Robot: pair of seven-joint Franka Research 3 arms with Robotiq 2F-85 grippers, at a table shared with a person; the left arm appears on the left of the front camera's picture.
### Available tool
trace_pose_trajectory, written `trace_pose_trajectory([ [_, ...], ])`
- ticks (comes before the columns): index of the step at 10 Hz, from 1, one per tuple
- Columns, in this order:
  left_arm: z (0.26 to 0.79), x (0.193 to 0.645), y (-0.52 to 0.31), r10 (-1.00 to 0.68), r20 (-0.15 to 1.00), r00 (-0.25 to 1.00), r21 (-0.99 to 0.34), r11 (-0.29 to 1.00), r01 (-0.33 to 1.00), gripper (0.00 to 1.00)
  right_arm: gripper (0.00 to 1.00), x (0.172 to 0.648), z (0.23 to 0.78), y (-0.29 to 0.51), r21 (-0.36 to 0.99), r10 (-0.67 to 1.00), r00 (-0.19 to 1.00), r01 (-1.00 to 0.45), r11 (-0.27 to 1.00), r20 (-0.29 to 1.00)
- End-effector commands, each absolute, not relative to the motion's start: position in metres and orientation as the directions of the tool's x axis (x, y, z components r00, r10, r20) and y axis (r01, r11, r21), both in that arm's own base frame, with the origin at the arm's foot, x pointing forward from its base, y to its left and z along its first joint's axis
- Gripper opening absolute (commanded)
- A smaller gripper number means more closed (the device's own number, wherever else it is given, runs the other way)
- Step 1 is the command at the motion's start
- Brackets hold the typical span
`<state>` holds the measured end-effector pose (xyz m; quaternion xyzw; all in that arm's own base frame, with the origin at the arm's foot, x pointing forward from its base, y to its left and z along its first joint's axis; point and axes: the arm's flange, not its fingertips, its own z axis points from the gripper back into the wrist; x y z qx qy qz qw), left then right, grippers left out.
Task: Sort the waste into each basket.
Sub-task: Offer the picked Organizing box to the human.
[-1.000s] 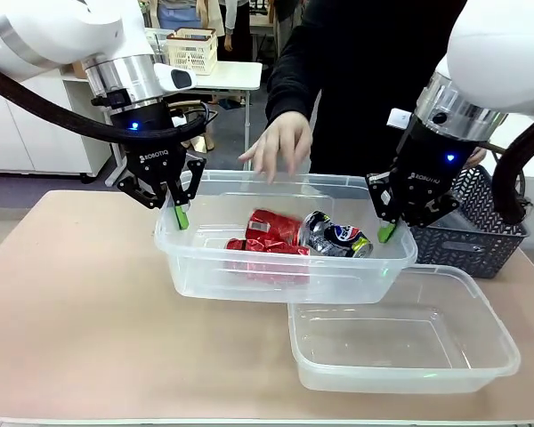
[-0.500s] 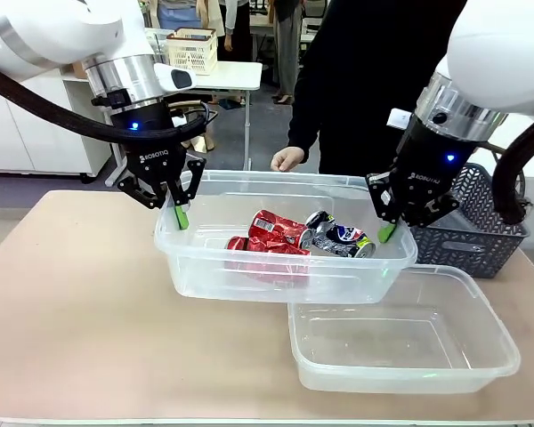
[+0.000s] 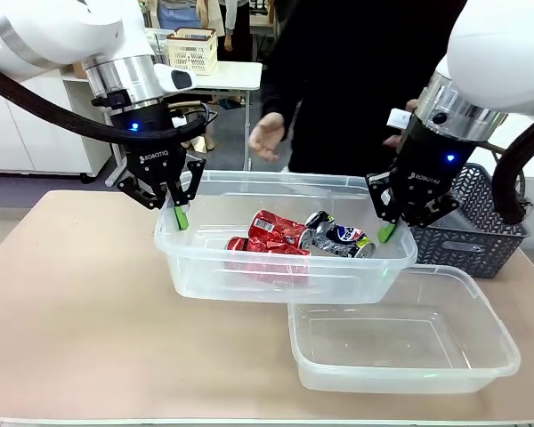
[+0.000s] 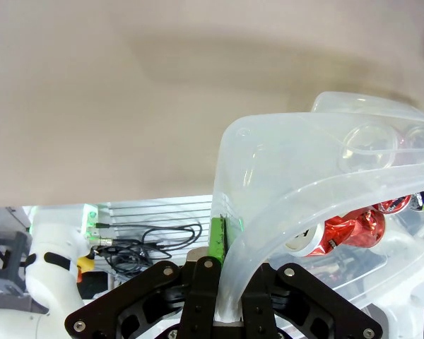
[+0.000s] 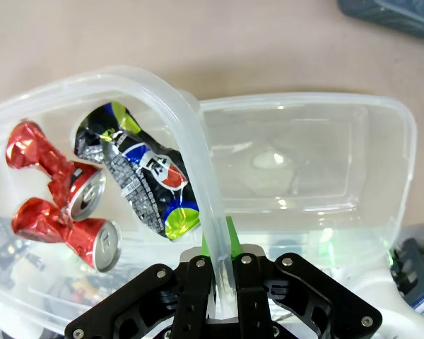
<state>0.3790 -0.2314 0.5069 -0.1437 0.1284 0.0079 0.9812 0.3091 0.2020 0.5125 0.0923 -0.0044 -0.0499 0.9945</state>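
Pinched tight on the upper basket's [image 3: 205, 267] left rim with left end effector [image 3: 180, 216]. Between both end effectors, inside it: crushed red cans [image 3: 274, 229], one dark can [image 3: 338, 238] (basket looks lifted off tabletop [image 3: 71, 294]). Pinched tight on right rim with right end effector [image 3: 387, 233]. Below that: second basket [image 3: 409, 387], bare inside. Probably partway: cans binned, second basket unfilled.

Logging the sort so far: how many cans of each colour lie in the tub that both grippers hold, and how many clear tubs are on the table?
Red cans: 2
Black-and-blue can: 1
Clear tubs: 2
Total: 5
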Motion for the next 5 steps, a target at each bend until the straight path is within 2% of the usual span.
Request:
trace_pose_trajectory([
  [1, 0.518, 0.409, -0.240, -0.025, -0.216, 0.976, -0.288, 0.957, -0.039, 0.04, 0.04, 0.348, 0.519, 0.213, 0.176, -0.081, 0.997, 0.083, 0.981, -0.018],
  [2, 0.531, 0.446, -0.253, 0.017, -0.160, 0.987, -0.273, 0.960, -0.061, 0.04, 0.04, 0.398, 0.533, 0.228, 0.151, -0.057, 0.998, 0.057, 0.987, -0.003],
  [3, 0.538, 0.475, -0.260, 0.027, -0.162, 0.986, -0.261, 0.963, -0.070, 0.04, 0.04, 0.442, 0.539, 0.235, 0.145, -0.009, 1.000, 0.011, 0.989, -0.016],
  [5, 0.536, 0.526, -0.265, 0.087, -0.150, 0.985, -0.296, 0.946, -0.129, 0.04, 0.04, 0.502, 0.526, 0.240, 0.126, 0.017, 0.998, -0.009, 0.992, -0.067],
])
